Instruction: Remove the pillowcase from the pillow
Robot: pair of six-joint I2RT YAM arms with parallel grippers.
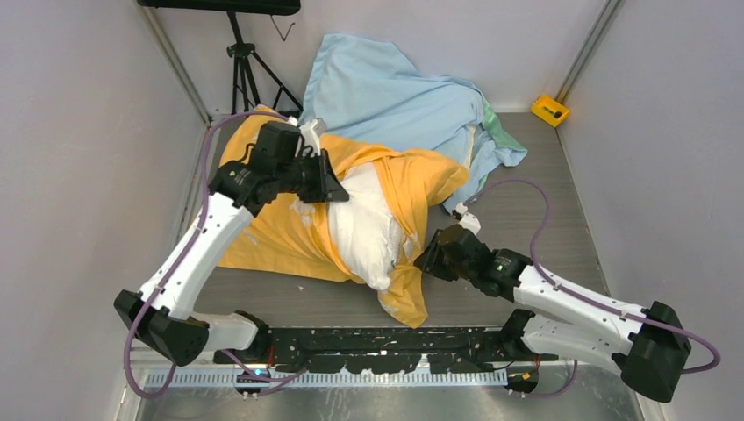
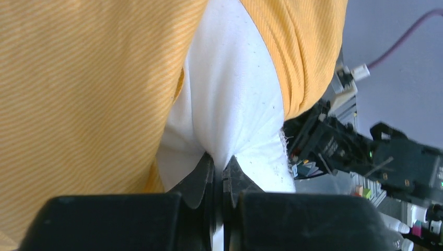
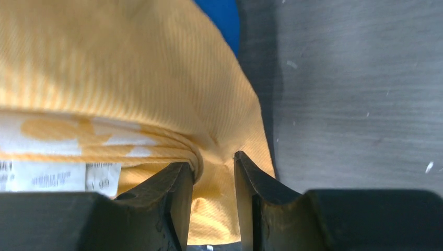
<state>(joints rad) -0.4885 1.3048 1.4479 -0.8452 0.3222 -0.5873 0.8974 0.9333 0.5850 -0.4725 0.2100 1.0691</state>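
Note:
The orange-yellow pillowcase [image 1: 281, 232] lies crumpled across the grey table, peeled back from the white pillow [image 1: 364, 230], which bulges out of its open middle. My left gripper [image 1: 338, 180] is at the pillow's upper left. In the left wrist view it [image 2: 222, 162] is shut on a pinch of the speckled white pillow [image 2: 235, 94], with the pillowcase [image 2: 89, 89] on both sides. My right gripper [image 1: 427, 256] is at the pillowcase's right edge. In the right wrist view it [image 3: 214, 162] is partly open at a bunched fold of the pillowcase [image 3: 130, 68] next to its white label [image 3: 47, 175].
A pale light-blue cloth [image 1: 386, 92] is heaped at the back, touching the pillowcase's far end. A small yellow object [image 1: 550, 110] sits in the far right corner. A black tripod [image 1: 246, 61] stands at the back left. Bare grey table [image 1: 526, 202] shows on the right.

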